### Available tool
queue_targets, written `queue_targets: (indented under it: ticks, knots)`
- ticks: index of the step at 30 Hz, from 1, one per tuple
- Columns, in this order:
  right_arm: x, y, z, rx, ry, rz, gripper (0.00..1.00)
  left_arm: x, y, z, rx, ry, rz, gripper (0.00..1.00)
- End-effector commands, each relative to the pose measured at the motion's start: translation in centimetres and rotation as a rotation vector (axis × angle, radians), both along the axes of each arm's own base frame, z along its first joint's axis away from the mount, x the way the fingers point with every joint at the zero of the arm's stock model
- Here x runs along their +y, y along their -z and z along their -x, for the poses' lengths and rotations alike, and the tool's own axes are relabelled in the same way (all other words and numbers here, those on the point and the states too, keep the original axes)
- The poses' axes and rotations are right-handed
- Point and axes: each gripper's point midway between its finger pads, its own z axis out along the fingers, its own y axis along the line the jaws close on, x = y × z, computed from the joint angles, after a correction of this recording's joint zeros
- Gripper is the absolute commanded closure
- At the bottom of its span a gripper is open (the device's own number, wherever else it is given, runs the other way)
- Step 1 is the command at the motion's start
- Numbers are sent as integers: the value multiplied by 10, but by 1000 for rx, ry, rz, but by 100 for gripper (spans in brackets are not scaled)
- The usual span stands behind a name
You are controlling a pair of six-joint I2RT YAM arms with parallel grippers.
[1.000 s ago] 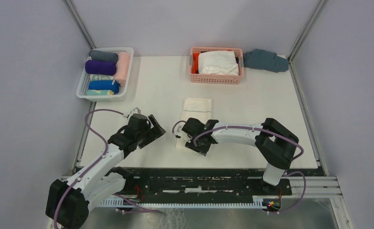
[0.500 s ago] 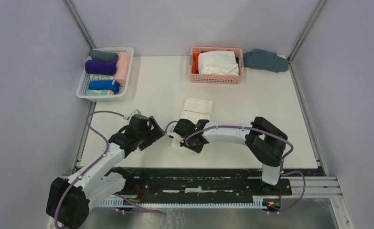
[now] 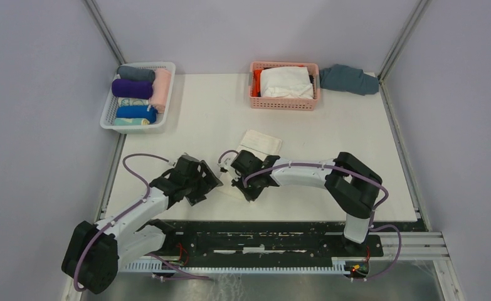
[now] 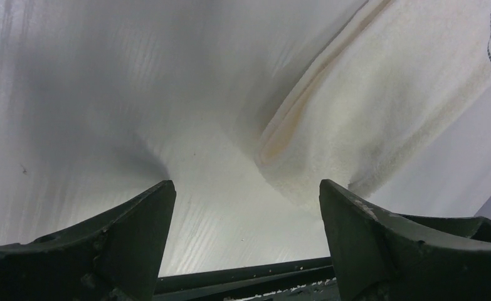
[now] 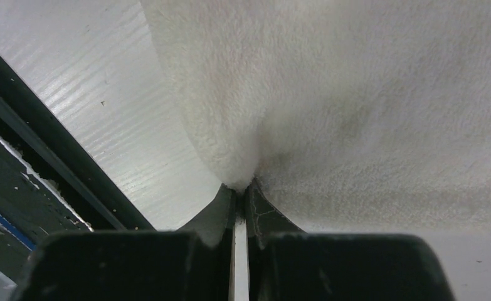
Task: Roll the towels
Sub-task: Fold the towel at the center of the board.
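Cream-white towel (image 3: 259, 142) lies diagonally, long axis near-left to far-right. Its near edge is pinched by the right gripper (image 5: 241, 191). The left gripper (image 4: 246, 191) gapes wide beside it. Open table (image 3: 355, 138) lies rightward.

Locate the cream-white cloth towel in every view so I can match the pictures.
Top external: cream-white cloth towel at the centre of the white table, its near edge at the right claw.
Left wrist: upper right.
Right wrist: fills the upper frame, pinched.
Shared landmark: black rail along the near edge.

white table (image 3: 355, 144), pale lilac walls (image 3: 36, 94)
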Motion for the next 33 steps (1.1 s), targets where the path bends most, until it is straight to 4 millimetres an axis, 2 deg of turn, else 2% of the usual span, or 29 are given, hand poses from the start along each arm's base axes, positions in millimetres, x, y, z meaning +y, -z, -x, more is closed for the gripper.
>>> queue_targets:
  ticks: [1,8,14,21,27,33]
  knots:
    - [9,-9,7,44,22,-84,93,-17,-7,-11,-22,-39,93,10]
    - [13,-12,9,44,27,-125,92,-23,3,-15,-1,-73,99,19]
    - [11,-13,9,26,18,-145,91,-17,12,-23,3,-111,58,31]
    - [10,-15,12,13,0,-168,86,-16,10,-32,-17,-121,34,57]
    - [13,-30,10,-46,-14,-196,74,-18,6,-32,-22,-118,47,84]
    - [26,-66,5,-187,-50,-283,52,-18,4,-32,-26,-122,57,93]
